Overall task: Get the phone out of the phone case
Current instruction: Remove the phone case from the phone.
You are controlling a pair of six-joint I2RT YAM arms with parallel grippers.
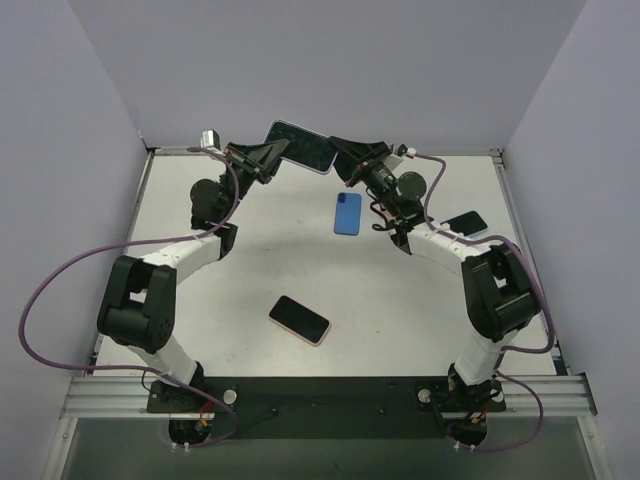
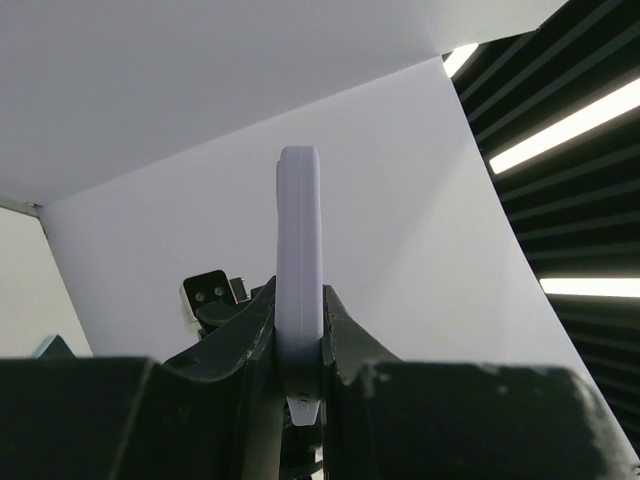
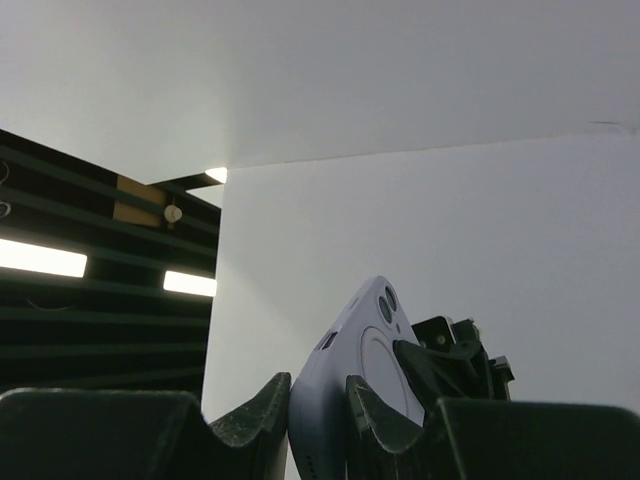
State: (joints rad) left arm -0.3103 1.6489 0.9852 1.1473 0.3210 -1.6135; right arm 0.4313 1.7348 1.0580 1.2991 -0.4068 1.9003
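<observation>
- The phone case (image 2: 299, 230), pale lavender, is held in the air between the two arms, above the far end of the table (image 1: 250, 265). The phone (image 1: 302, 148) sits inside it, dark screen up toward the overhead camera.
- The left gripper (image 1: 268, 157) pinches one end of the case. In its wrist view the case stands edge-on, with a finger (image 2: 250, 335) pressed against each face.
- The right gripper (image 1: 342, 157) takes the opposite end. Its wrist view shows the back of the case with the camera cut-outs, and the jaws lie close against both sides, so it reads as a pinch, though how firm is unclear.
- The step in hand looks like working the phone loose: one arm anchors, the other peels or pushes.
- To do it well, one gripper should hold only the soft rim of the case, not the phone, or both will clamp the same stack and nothing will separate.
- Starting at a corner and rolling the lip back is likely to free the phone more easily than a straight pull.
- The anchoring pinch should be firm and the motion slow, since a sudden release at this height could drop the phone.
- A blue phone (image 1: 347, 213), a pink-edged phone (image 1: 299, 319) and a dark phone (image 1: 465, 223) lie on the table below, so lowering first onto a bare patch would soften any slip.
</observation>
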